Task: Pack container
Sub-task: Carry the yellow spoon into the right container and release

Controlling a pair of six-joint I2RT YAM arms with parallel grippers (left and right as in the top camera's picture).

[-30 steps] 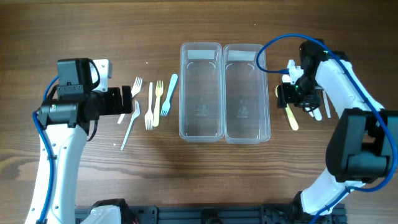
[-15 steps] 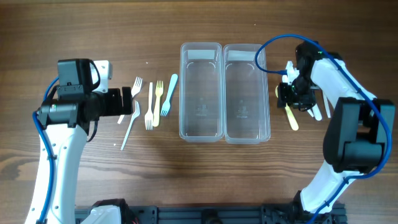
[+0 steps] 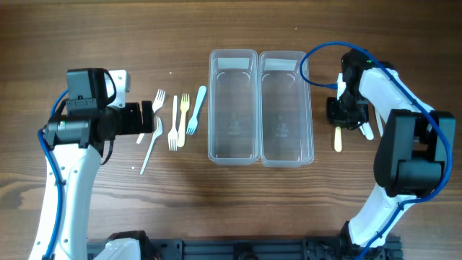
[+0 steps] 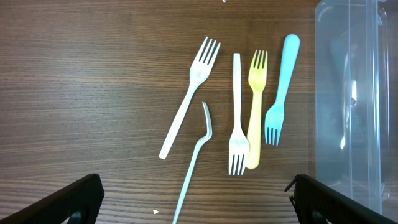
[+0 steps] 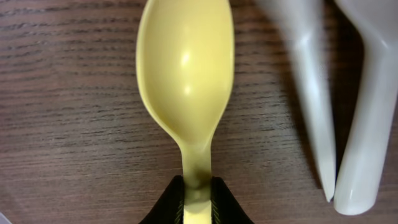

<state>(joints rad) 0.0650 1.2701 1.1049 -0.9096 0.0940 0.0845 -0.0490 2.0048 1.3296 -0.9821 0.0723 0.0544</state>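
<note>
Gripping the pale yellow plastic spoon (image 5: 185, 81) by its thin neck with the right gripper (image 5: 198, 199), risking a swivel or slip from so slight a hold.

We are seeing a yellow spoon (image 5: 185, 81) of smooth, glossy plastic on a table (image 5: 68, 130) of matt, grained wood. We are noting clear, shiny plastic in both containers (image 3: 233, 108).

Overhead top-down; left wrist down over forks (image 4: 237, 124), shared; right wrist close-up
</note>
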